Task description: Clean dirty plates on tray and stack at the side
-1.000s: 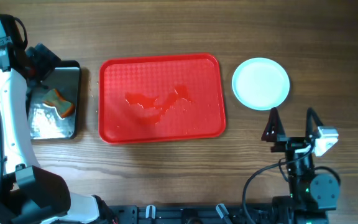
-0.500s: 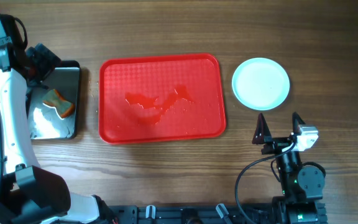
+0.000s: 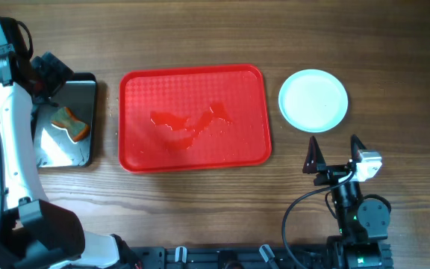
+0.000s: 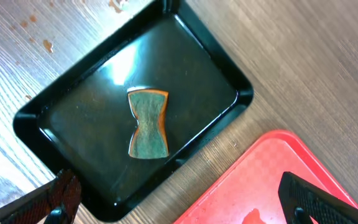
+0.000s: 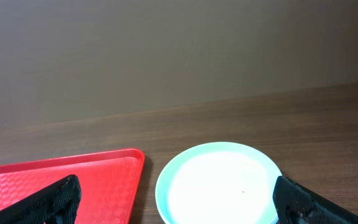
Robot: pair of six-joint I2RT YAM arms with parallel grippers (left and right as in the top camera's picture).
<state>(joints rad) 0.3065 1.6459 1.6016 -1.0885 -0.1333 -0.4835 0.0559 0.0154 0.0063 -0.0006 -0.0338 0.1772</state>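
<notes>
The red tray [image 3: 192,90] lies mid-table with no plate on it, only a wet smear [image 3: 189,123]. A white plate with a pale blue rim [image 3: 313,100] sits on the table right of the tray; whether others lie under it I cannot tell. It also shows in the right wrist view [image 5: 219,180], clean on top, beside the tray's corner [image 5: 61,183]. My right gripper [image 3: 334,153] [image 5: 182,208] is open and empty, just in front of the plate. My left gripper [image 3: 54,75] [image 4: 185,208] is open and empty, above the black pan.
A black metal pan [image 3: 88,86] [image 4: 73,124] stands left of the tray with an orange-edged green sponge [image 3: 71,123] [image 4: 148,123] in it. The tray's corner [image 4: 278,180] shows beside the pan. Small brown spots [image 4: 45,45] mark the wood by the pan.
My right gripper moved down a little, then stopped. The left arm, plate and tray have not moved.
</notes>
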